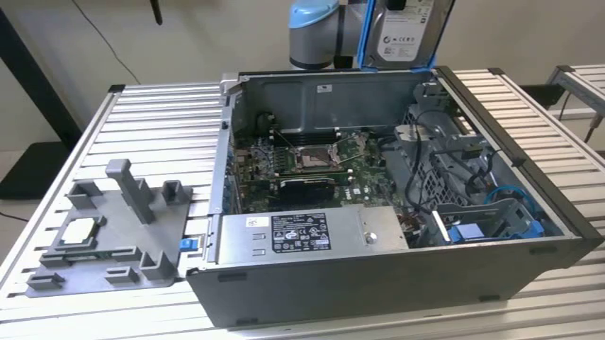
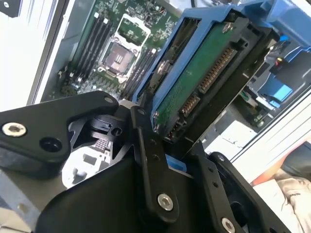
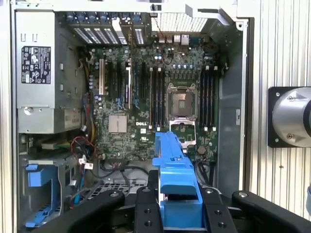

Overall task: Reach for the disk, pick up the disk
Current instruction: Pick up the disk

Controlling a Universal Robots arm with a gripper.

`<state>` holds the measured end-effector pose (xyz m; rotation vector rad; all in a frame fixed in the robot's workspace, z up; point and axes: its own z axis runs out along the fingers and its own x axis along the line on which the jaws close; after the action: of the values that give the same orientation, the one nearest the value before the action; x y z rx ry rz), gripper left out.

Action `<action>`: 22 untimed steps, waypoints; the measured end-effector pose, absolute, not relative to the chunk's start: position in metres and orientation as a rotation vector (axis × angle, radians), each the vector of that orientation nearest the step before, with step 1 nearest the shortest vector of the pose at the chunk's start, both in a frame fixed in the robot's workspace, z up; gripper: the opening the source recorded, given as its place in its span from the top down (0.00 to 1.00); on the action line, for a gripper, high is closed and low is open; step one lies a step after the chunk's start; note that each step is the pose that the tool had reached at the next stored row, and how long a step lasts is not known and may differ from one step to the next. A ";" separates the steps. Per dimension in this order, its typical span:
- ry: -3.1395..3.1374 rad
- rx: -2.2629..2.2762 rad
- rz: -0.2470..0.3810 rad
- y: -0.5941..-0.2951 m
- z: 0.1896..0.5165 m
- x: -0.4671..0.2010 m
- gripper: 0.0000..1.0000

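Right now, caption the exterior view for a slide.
Gripper holds the disk above the open computer case.

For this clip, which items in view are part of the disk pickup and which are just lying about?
Part of the job:
- disk, lifted clear above the computer case
- claw, closed on the disk's blue bracket

Lying about:
- computer case, open
- grey holder with a silver chip
- empty blue caddy
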<state>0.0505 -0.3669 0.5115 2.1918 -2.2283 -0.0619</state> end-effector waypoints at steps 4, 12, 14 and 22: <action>-2.225 2.200 -0.057 -0.367 0.511 0.057 1.00; -2.222 2.223 -0.034 -0.367 0.511 0.066 1.00; -2.222 2.228 -0.029 -0.367 0.511 0.068 1.00; -2.214 2.236 -0.030 -0.367 0.512 0.076 1.00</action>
<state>0.0758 -0.3668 0.5117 2.2357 -2.2144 -0.0303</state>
